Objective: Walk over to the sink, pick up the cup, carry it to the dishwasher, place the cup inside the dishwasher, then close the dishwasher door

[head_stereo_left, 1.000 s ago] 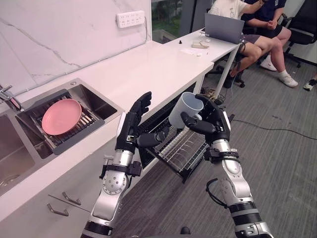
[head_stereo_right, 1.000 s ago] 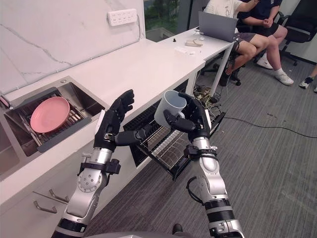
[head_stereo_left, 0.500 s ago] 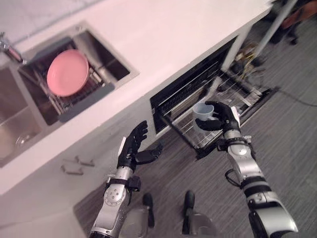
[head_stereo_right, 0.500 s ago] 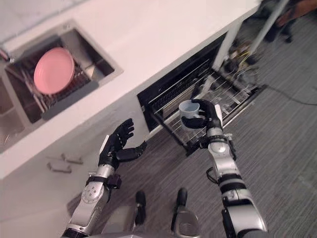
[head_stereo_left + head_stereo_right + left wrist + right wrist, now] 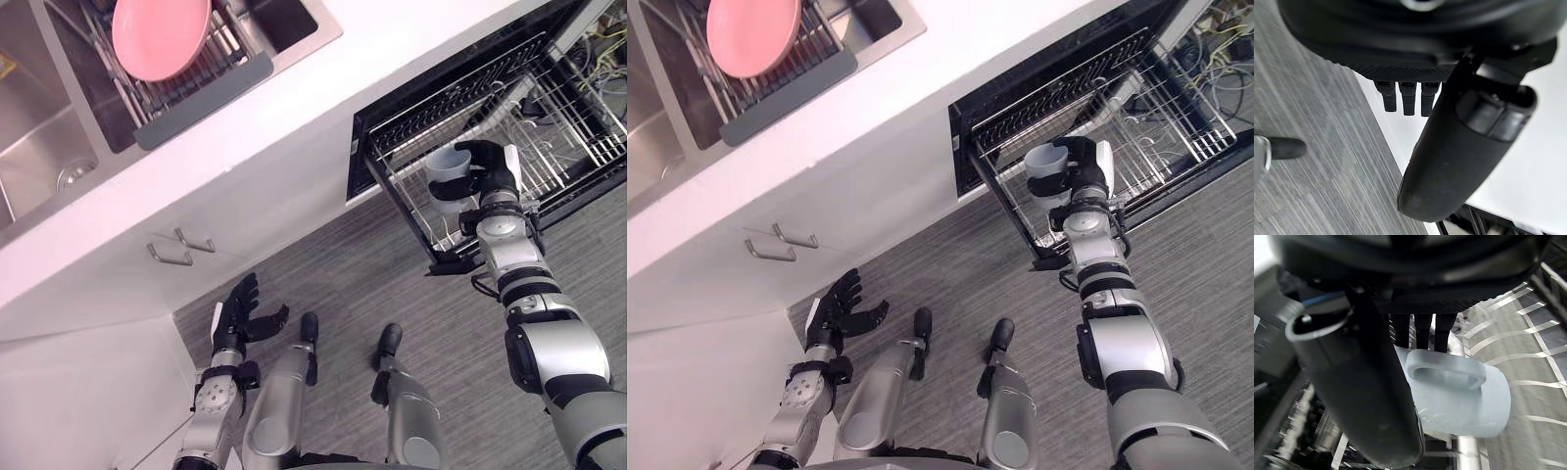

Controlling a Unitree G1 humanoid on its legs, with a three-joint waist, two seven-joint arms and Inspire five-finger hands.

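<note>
We saw the pale blue cup (image 5: 446, 183) at the front corner of the pulled-out dishwasher rack (image 5: 554, 113). Its long axis was close to upright and its open mouth was turned up. We could not tell whether it rested on the wires. Its handle (image 5: 1445, 374) faced the right wrist. The right hand (image 5: 493, 168) had fingers and thumb curled round the cup's body. The left hand (image 5: 235, 315) hung low beside the white cabinet (image 5: 250, 201), its fingers straight and spread, holding nothing.
</note>
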